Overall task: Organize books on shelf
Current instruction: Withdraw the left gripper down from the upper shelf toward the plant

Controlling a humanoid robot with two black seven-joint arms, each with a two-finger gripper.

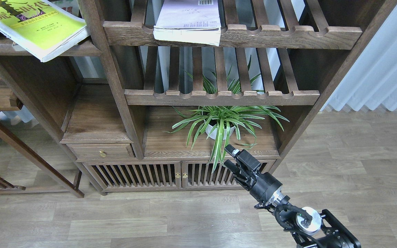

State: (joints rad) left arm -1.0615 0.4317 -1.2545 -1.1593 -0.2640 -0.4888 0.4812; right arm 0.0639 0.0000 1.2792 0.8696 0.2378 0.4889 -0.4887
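Your right gripper (231,159) hangs empty, jaws spread, well below both books. The yellow-green paperback (34,26) lies far up-left of the jaws, overhanging the plank shelf (77,50); the white barcode paperback (188,22) sits straight above them. Both look light and floppy, so pinch the overhanging edge near the spine.

The bookcase (122,103) is dark brown wood with open, matt grain. The yellow-green book (36,27) has a smooth, slightly glossy paper cover; the white book (188,20) shows matt paper pages. The right gripper (231,158) is matt black, apparently plastic, above a bright metal disc (308,220). The floor (150,220) is grey wood-look plank.
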